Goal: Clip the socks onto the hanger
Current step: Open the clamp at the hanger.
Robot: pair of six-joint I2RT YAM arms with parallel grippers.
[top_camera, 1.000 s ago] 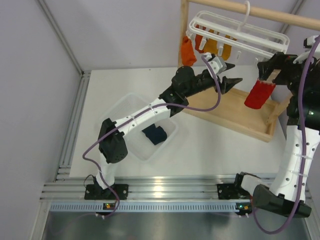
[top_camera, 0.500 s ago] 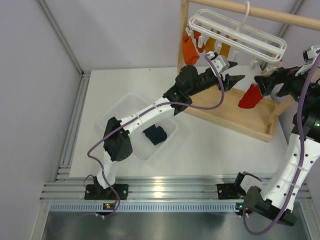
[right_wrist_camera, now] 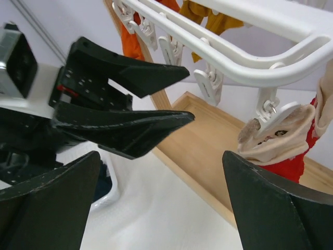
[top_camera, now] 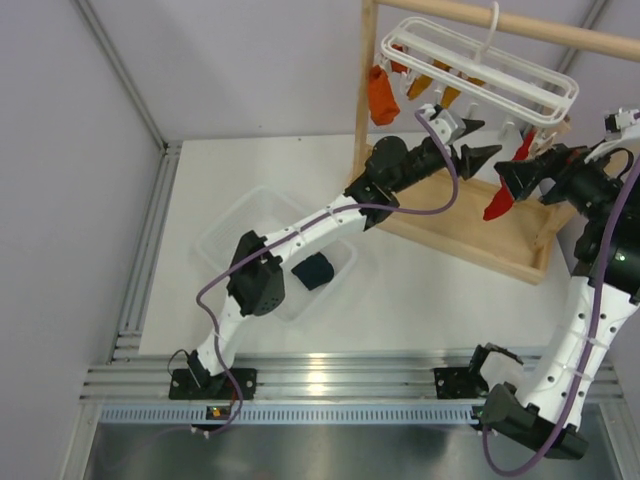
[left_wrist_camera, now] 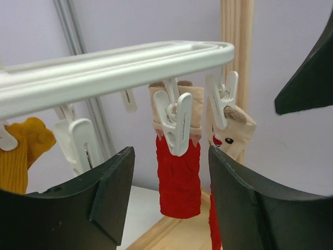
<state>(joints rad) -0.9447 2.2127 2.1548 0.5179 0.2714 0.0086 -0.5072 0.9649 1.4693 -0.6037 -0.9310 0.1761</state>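
Now red sock (left_wrist_camera: 178, 182) clipped to hanger (left_wrist_camera: 119, 65); navy sock (top_camera: 313, 271) in bin (top_camera: 238, 226).

Bright, even light; blurred near claws

White worktop (top_camera: 430, 290), plain grey-lilac walls (top_camera: 250, 60) at 12 and 9 o'clock. Aluminium extrusion rails along 6 o'clock (top_camera: 340, 380) and 9 o'clock (top_camera: 145, 260) edges. Brushed metal sheet (top_camera: 330, 455) below. Light wooden rack (top_camera: 470, 230) at 2 o'clock. Soft, even lighting.

Several socks hang clipped under the hanger (top_camera: 480, 66), the other sock (top_camera: 314, 271) in the tub (top_camera: 232, 228)
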